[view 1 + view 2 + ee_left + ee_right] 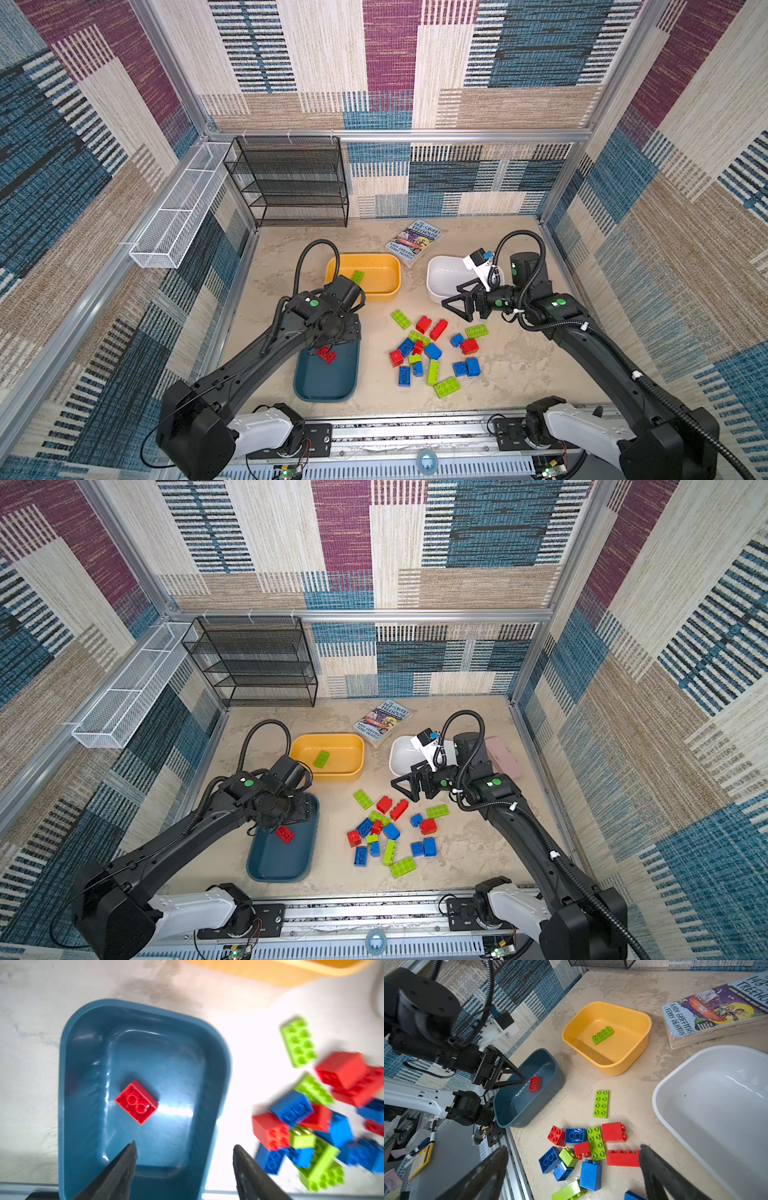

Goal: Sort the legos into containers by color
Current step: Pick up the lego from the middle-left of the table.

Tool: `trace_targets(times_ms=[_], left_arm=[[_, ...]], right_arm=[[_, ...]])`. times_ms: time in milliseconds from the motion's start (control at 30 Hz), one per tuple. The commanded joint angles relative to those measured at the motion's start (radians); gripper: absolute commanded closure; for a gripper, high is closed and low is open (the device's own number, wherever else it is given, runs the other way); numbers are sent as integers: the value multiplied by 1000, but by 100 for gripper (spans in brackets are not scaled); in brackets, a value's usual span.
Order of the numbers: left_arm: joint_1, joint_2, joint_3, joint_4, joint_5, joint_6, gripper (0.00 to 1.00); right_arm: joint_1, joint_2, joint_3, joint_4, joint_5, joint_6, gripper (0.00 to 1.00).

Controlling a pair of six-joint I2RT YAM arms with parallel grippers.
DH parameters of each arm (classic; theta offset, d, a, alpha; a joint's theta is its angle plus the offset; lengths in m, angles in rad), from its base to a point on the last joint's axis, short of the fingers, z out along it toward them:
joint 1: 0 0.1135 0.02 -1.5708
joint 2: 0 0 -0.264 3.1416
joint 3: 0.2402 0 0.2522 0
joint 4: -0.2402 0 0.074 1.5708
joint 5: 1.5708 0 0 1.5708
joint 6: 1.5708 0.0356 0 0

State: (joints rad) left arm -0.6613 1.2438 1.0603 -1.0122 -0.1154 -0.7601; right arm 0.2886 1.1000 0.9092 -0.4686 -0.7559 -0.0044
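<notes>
Left pincer: fingers spread apart with nothing between them, hanging over the dark teal rounded plastic bin.
Small red studded plastic brick: inside the teal bin's outline, just off the fingertips and free of both. It lies on the bin's floor.
Right pincer: jaws wide apart, gripping nothing, held above the tabletop between the white bin and the loose heap.
Loose legos: red, blue and lime green bricks, square and long, heaped and scattered on the mottled beige tabletop, to the right of the teal bin.
Yellow rounded plastic bin: just behind the teal bin, with one long lime green brick lying flat inside, studs up.
White rounded plastic bin: right of the yellow bin, close beside the right pincer.
Illustrated paperback book: flat on the tabletop behind the gap between the yellow and white bins.
</notes>
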Motion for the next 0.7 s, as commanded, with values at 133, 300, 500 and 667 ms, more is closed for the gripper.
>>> trace_targets(times_ms=[133,300,500,667], left_arm=[[-248,98,113,-39,16,-241,24],[-340,210,118,90,15,-329,24],[-354,349,104,225,28,-353,31],[-353,448,127,253,2,-349,35]], right_arm=[[1,4,16,15,25,-6,1],[1,4,7,19,26,-5,1],[0,-2,-4,19,30,-10,1],[1,-11,-25,43,29,-5,1]])
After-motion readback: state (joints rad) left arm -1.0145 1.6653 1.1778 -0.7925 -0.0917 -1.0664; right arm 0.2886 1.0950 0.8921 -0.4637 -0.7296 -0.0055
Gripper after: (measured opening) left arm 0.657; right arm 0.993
